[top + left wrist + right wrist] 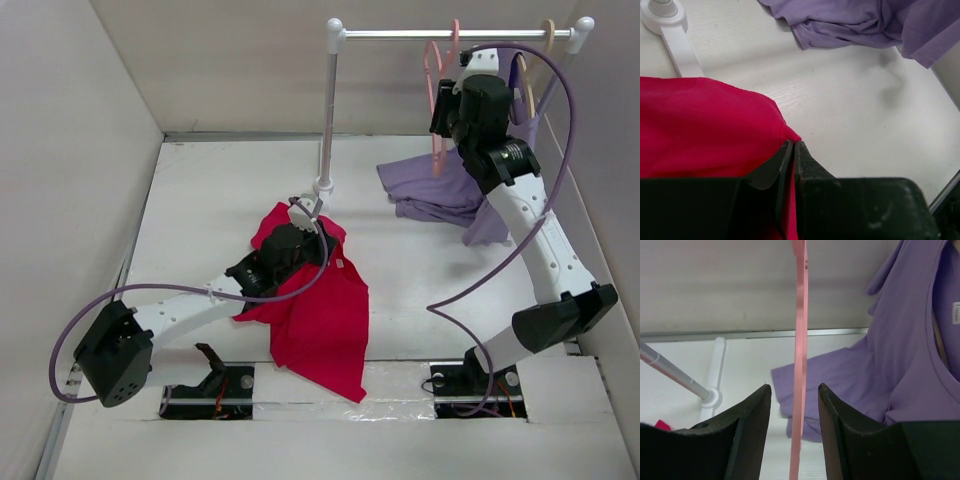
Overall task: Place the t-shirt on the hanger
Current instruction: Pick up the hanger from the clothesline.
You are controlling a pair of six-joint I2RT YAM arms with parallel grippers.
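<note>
The red t-shirt [322, 322] lies crumpled on the table at centre left, also filling the left of the left wrist view [700, 130]. My left gripper [300, 240] is shut on an edge of the t-shirt, the cloth pinched between the jaws [792, 146]. The pink hanger [436, 95] hangs from the rail at the back right. In the right wrist view its thin bar [799, 365] runs vertically between the open jaws of my right gripper [795, 387], touching neither finger. My right gripper [445, 105] is raised beside the hanger.
A white rail [455, 33] on a post [328, 120] with a round foot [662, 15] stands at the back. A lilac garment [440, 185] hangs on a beige hanger [545, 45] and drapes onto the table [865, 20]. Walls close in left and right.
</note>
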